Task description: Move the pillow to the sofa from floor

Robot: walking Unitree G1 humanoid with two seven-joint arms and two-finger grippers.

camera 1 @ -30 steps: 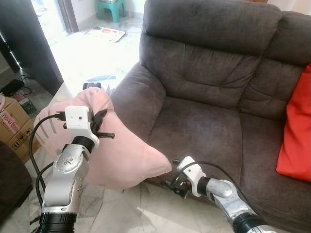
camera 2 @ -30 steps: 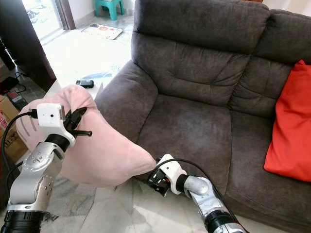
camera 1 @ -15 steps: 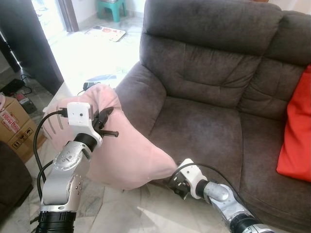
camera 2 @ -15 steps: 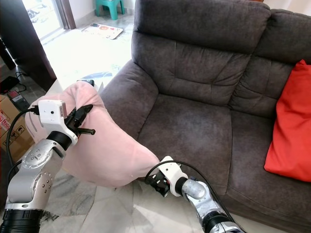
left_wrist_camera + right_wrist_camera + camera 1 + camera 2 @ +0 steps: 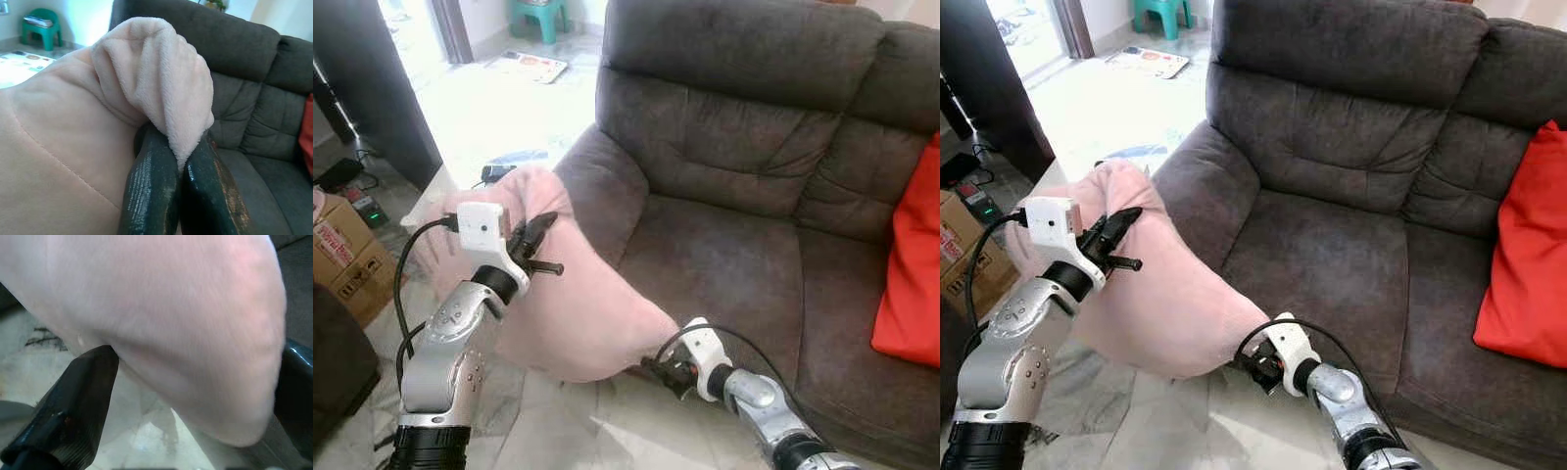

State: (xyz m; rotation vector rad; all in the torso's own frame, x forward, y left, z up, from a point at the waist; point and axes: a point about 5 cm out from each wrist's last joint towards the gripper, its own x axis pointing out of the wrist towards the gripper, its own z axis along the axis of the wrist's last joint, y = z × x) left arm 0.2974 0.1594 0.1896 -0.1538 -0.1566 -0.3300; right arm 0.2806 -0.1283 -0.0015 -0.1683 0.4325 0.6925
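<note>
The pillow [image 5: 573,304] — pale pink and plush — hangs in the air between the two grippers, off the floor [image 5: 499,117] and pressed against the sofa's [image 5: 734,196] near armrest and front edge, not yet lying on a seat cushion. The left gripper [image 5: 182,171] has its jaws clamped together on a gathered fold at the pillow's upper corner; the left wrist view shows the fleece bunched up and spilling over both black fingers [image 5: 149,191], a detail the head views give only as a dark pinch at the top of the pillow near the armrest. The right gripper [image 5: 658,365] sits low at the pillow's bottom corner, close to the sofa's front. Its jaws stand apart, one finger [image 5: 73,401] on each side of the rounded pink corner in the right wrist view, with pale marbled floor showing beneath; whether they actually press the fabric I cannot tell.

Further out, the head views show a red cushion [image 5: 1523,255] leaning upright at the far end of the sofa, a cardboard box [image 5: 347,259] on the floor by the robot's left side — its contents cannot be made out — and a green stool [image 5: 536,17] at the far end of the bright tiled floor.
</note>
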